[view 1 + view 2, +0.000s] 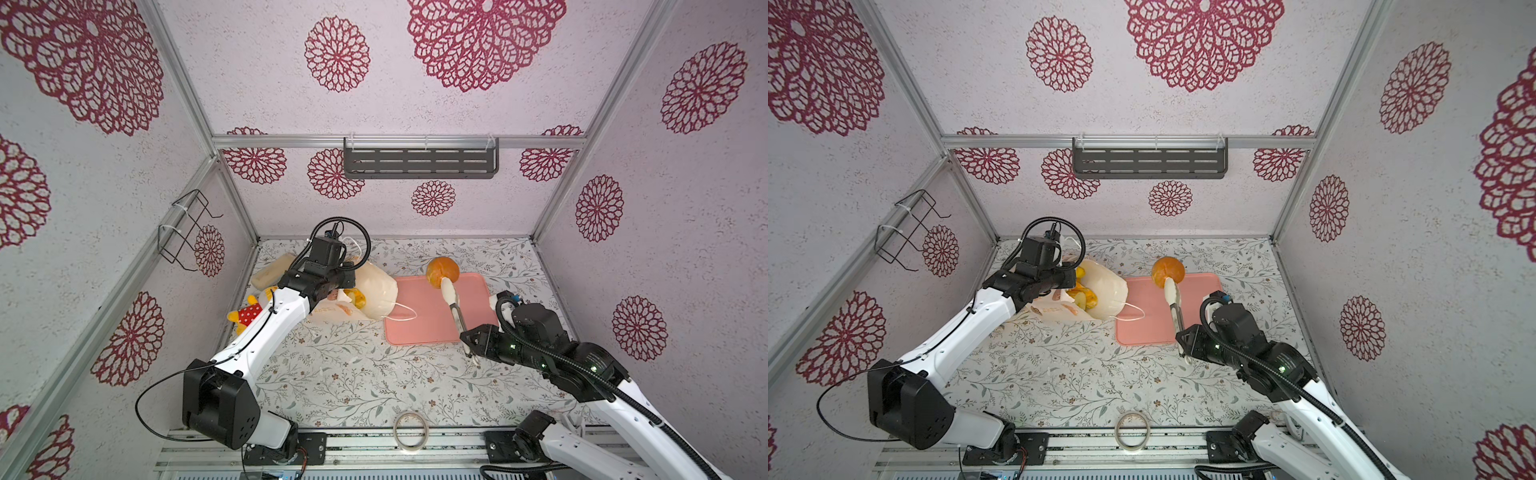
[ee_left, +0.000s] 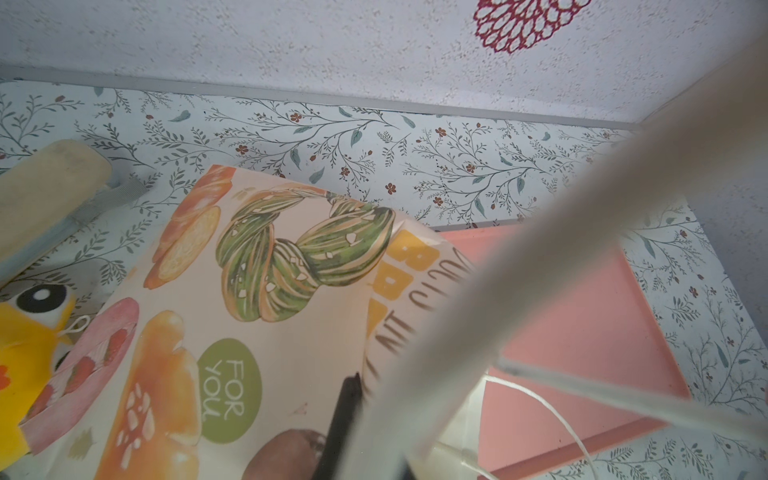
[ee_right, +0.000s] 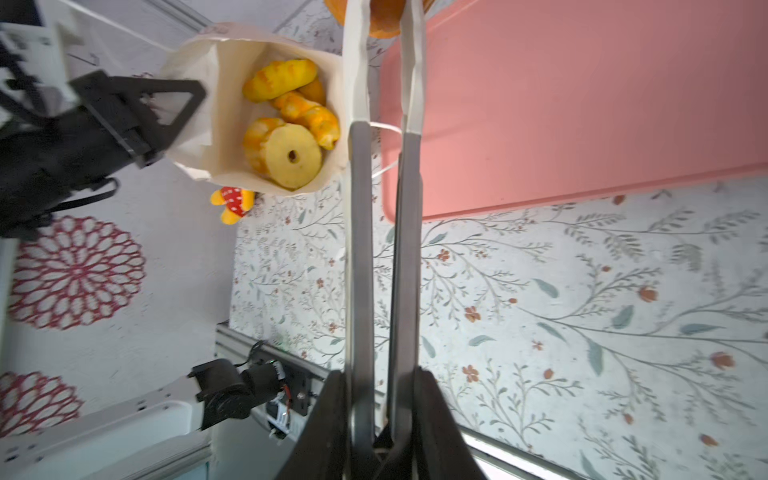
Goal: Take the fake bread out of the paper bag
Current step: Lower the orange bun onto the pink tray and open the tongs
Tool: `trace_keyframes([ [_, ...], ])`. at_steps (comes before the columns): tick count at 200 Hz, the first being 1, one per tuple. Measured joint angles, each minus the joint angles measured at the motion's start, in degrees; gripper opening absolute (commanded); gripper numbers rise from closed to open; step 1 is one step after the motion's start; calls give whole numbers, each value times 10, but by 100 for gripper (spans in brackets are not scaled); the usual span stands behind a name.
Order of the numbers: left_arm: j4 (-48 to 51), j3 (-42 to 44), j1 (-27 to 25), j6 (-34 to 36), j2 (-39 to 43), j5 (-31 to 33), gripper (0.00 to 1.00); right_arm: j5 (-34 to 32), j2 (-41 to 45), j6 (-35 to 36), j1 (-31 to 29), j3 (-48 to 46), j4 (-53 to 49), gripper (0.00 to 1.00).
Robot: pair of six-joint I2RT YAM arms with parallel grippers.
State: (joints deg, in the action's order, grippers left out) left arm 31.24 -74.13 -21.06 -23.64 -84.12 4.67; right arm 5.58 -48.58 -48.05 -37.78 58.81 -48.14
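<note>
While the left gripper (image 1: 347, 284) pinches the rim of the paper bag (image 1: 376, 297) near the table's (image 1: 353, 374) far-left corner, both top views show the right gripper (image 1: 471, 338) clamped on tongs (image 1: 452, 301). The tongs' tips hold a round bun (image 1: 442, 271) over the far edge of the pink tray (image 1: 419, 328). More fake bread (image 1: 1086, 297) shows in the bag's open mouth. From the left wrist, the bag's printed side lies beside the tray, with a yellow plush toy (image 2: 25, 357) and a beige block (image 2: 45, 183) close by. From the right wrist, a ring bread (image 3: 291, 156) and long loaves (image 3: 280, 79) sit inside the bag, its rim nipped tight between the left fingers (image 3: 166, 104).
</note>
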Motion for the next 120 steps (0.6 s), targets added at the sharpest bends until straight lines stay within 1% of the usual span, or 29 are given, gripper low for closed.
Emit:
trace_keyframes([
  [23, 3, 0, 1, 1, 3, -1, 0, -28, -71, 41, 18, 12, -19, 0],
  [43, 10, 0, 2, 5, 14, -1, 0, -47, -142, 78, 24, 16, -20, 0],
  [57, 14, 3, 2, 7, 29, 0, 0, -59, -173, 98, 26, 17, -23, 0],
  [82, 23, 7, 3, 12, 51, 0, 0, -72, -201, 124, 26, 18, -23, 0],
  [115, 28, 8, 3, 15, 59, -1, 0, -78, -205, 136, 27, 9, -14, 0],
  [120, 28, 8, 3, 15, 59, -1, 0, -79, -205, 136, 27, 6, -11, 2],
])
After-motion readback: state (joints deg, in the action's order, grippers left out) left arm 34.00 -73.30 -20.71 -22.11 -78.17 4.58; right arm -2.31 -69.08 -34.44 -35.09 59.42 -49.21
